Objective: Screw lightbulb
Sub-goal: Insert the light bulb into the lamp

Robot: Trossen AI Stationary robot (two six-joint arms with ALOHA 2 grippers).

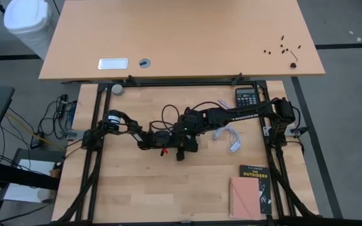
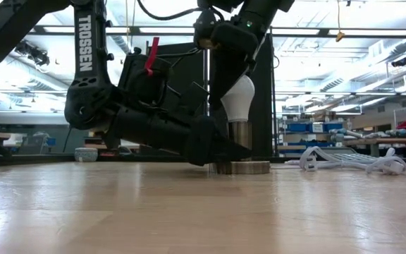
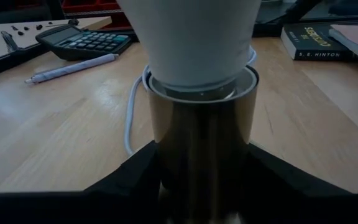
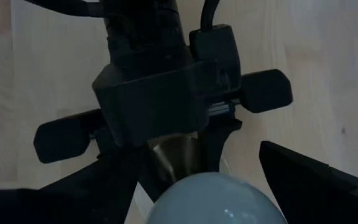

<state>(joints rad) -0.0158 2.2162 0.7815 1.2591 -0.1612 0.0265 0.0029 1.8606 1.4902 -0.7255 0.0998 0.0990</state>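
The white lightbulb (image 2: 240,99) stands upright with its narrow end in the top of a silvery socket (image 2: 240,137). The socket's wide disc base (image 2: 252,168) sits on the wooden table. My left gripper (image 3: 204,171) lies low and level and is shut on the socket. My right gripper (image 2: 231,67) comes down from above over the bulb's round top (image 4: 219,199). It is open, with its fingers on either side of the bulb, and one finger (image 4: 297,171) shows a gap to the glass. My left gripper pinches the socket's upright cylindrical wall (image 3: 169,143) between its two fingers. They reach in level from the table's left side, just above the disc base. The socket stands upright on the table with the bulb in its top.
A calculator (image 1: 248,97) and a pen (image 3: 73,67) lie toward the far right. A bundle of white cord (image 1: 229,137) lies right of the socket, and books (image 1: 251,188) lie at the near right. A larger desk (image 1: 181,37) stands beyond the far edge.
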